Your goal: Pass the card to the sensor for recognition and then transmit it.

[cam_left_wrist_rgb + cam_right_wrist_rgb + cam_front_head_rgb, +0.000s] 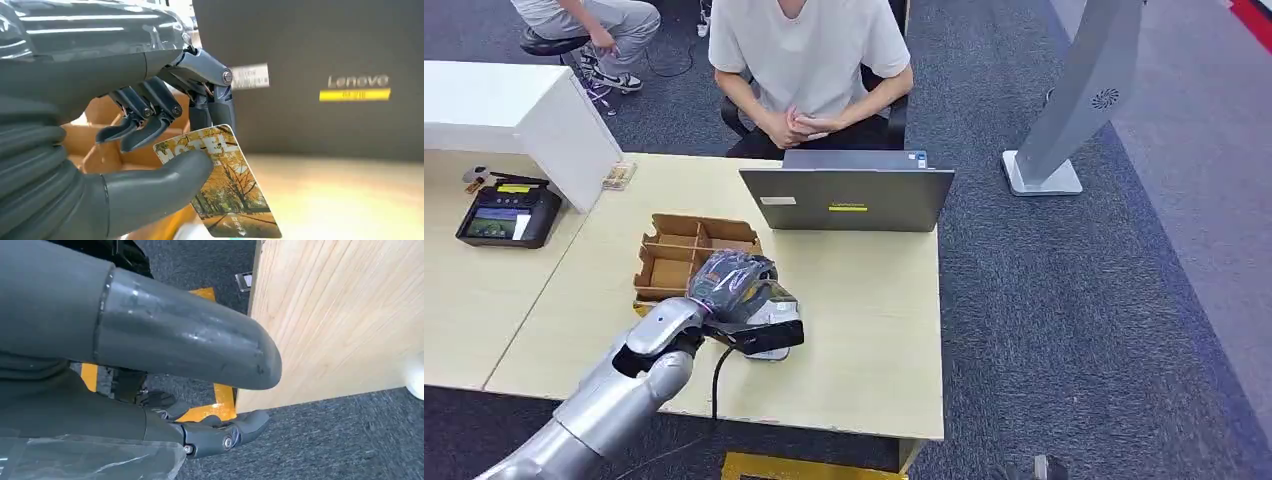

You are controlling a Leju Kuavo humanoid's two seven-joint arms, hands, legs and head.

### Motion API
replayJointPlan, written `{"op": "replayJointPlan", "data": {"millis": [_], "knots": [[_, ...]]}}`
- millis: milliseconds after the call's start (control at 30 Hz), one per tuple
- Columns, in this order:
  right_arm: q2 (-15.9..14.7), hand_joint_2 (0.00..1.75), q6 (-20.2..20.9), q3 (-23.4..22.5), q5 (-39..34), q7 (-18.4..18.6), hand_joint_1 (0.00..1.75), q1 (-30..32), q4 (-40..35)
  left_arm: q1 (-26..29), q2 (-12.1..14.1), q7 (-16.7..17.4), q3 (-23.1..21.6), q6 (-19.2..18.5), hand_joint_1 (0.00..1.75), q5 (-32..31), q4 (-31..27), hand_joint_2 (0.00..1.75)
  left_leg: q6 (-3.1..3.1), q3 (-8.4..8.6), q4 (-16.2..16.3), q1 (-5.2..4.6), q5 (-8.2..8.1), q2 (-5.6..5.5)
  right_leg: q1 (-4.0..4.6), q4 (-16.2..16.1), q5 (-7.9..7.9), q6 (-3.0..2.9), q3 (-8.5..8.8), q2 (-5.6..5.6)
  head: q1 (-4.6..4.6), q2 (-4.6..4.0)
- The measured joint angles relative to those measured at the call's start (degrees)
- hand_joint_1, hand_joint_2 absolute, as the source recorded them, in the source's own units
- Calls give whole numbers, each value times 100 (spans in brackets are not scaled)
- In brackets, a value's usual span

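Card's in a pretty sketchy pinch over the reader

Left hand (732, 282) at centre frame pinches the card (220, 185) by one corner between thumb and fingers, just above the small white sensor (774, 322), next to the cardboard tray (686, 254). A grip that thin could let it twist or drop mid-scan. Right hand (215, 432) hangs off the table edge, holding nothing, fingers look loosely apart
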Motion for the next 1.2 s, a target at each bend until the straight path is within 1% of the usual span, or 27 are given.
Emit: {"op": "replayJointPlan", "data": {"millis": [333,500,633,700,767,900,1000,1100,1200], "knots": [[2,0,-17,-13,15,50,0,-18,2,73,48,74,-83,-118,175,18,164,175,0,-1,0,0,0,-1,0,0,0,0,0,-2,-2,0],[2,0,-35,-17,26,68,0,-19,2,73,63,131,-88,-118,175,44,201,175,0,-1,0,0,0,-1,0,0,0,0,0,-2,-2,0],[2,0,-41,-20,35,68,0,-23,2,73,63,133,-88,-41,175,123,203,175,0,-1,0,0,0,-2,0,0,0,0,0,-2,-2,0],[2,0,-37,-22,35,68,0,-27,2,69,61,127,-85,98,175,181,201,175,0,-1,0,0,0,-1,0,0,0,0,0,-2,-2,0],[2,0,-26,-35,33,68,0,-33,2,52,57,125,-74,383,175,188,164,175,0,-1,1,0,0,-1,0,0,0,0,-1,-2,-2,0],[2,0,-4,-59,35,68,0,-51,2,-108,68,120,-11,777,175,138,-13,175,-2,-2,1,0,3,-5,0,1,1,0,0,-6,-2,0],[2,0,0,-63,79,68,0,-61,2,-346,103,14,135,1156,175,42,-183,175,-1,-2,1,0,5,-5,0,2,3,0,0,-6,-2,0],[7,0,-4,-63,120,72,0,-94,2,-693,181,-101,308,1539,175,-35,-313,175,2,-2,0,1,8,-5,1,3,4,0,0,-6,-2,0],[20,0,-22,-63,125,72,0,-130,2,-1080,262,-114,472,1698,175,-131,-365,175,1,-2,0,1,9,-5,1,5,5,0,-1,-6,-2,0]]}}
